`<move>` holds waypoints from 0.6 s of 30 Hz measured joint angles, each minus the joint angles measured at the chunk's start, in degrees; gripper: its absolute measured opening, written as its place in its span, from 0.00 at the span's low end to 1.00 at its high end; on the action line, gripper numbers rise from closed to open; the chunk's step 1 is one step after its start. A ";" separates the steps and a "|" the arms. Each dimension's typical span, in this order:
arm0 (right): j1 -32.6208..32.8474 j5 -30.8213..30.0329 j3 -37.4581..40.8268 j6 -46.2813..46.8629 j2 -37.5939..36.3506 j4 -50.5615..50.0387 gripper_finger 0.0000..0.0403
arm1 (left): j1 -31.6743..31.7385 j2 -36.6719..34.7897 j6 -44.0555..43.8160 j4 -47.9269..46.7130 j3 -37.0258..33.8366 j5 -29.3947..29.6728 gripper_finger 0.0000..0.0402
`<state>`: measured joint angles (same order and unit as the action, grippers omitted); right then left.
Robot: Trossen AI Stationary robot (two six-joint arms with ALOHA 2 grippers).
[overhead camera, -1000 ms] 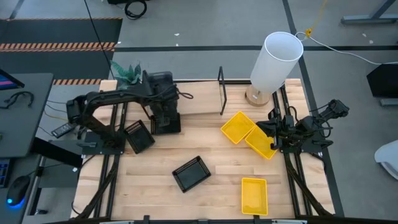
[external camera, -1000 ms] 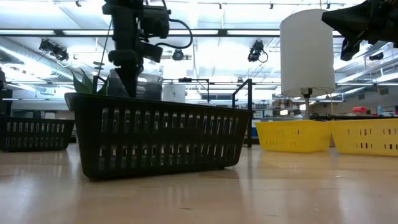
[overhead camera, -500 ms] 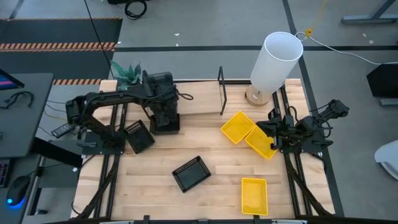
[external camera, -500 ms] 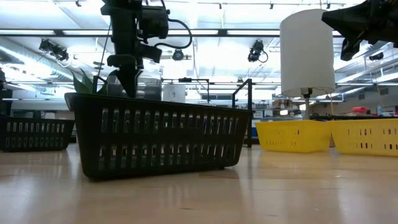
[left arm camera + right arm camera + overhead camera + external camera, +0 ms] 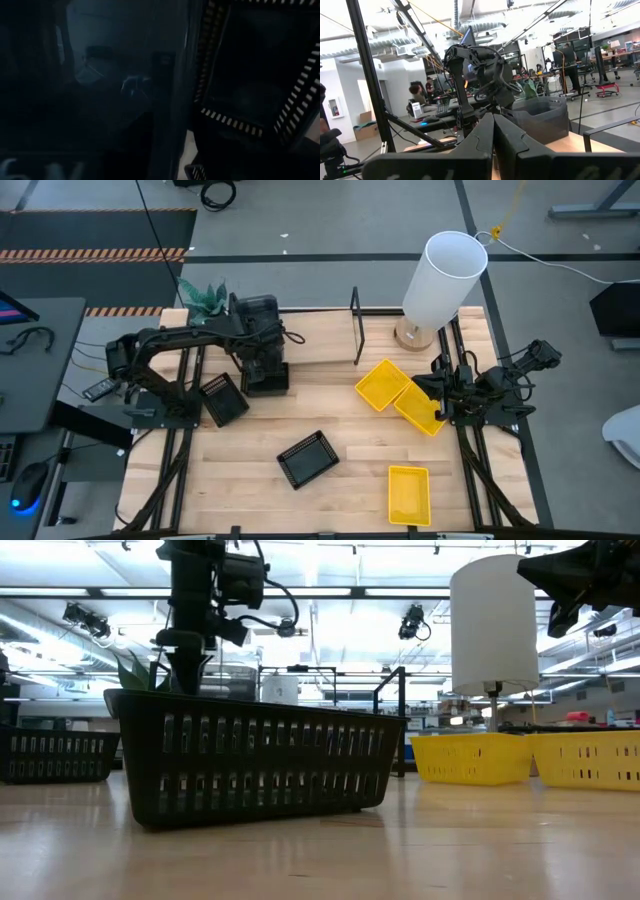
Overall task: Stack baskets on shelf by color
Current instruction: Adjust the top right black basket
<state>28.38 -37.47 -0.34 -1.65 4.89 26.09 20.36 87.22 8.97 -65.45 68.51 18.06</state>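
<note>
My left gripper (image 5: 266, 368) points down at the table's far left, over a black basket (image 5: 270, 382) whose slatted rim (image 5: 250, 75) fills its dark wrist view. In the low view its fingers (image 5: 185, 658) stand spread, their tips hidden behind the near black basket (image 5: 255, 755). That basket (image 5: 307, 458) rests flat on the table's middle, and another black one (image 5: 222, 398) lies to the left. Three yellow baskets (image 5: 383, 385) (image 5: 420, 412) (image 5: 408, 493) lie on the right. A grey bin sits behind the left arm. My right gripper (image 5: 493, 135) waits shut at the right edge.
A tall white cylinder (image 5: 445, 275) stands at the far right on a wooden foot. The shelf's black upright loop (image 5: 355, 330) rises mid-table at the far side. A green plant (image 5: 205, 295) sits at the far left corner. Bare wood lies between the black and yellow baskets.
My left gripper has opened: in the low view its fingers, first drawn together to a point, now stand apart. It has also tipped a little, its fingertips swinging toward that picture's left. The baskets on the table have kept still.
</note>
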 joint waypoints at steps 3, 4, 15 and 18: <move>0.00 0.02 0.00 0.00 -0.02 0.00 0.04 | -0.03 -0.23 -1.09 -0.64 0.00 -0.02 0.36; -0.01 0.00 0.00 0.00 -0.01 0.00 0.04 | -0.26 -0.54 -1.26 -0.66 -0.02 0.02 0.36; -0.01 -0.04 0.00 0.00 -0.01 0.12 0.04 | -5.59 -2.80 -3.90 -3.63 6.65 5.18 0.40; -0.01 -0.04 0.02 0.00 0.00 0.04 0.04 | -7.17 -2.80 -5.50 -3.04 8.37 1.55 0.40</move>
<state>28.37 -37.52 -0.32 -1.65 4.89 26.12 13.19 84.42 3.47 -68.49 76.88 19.61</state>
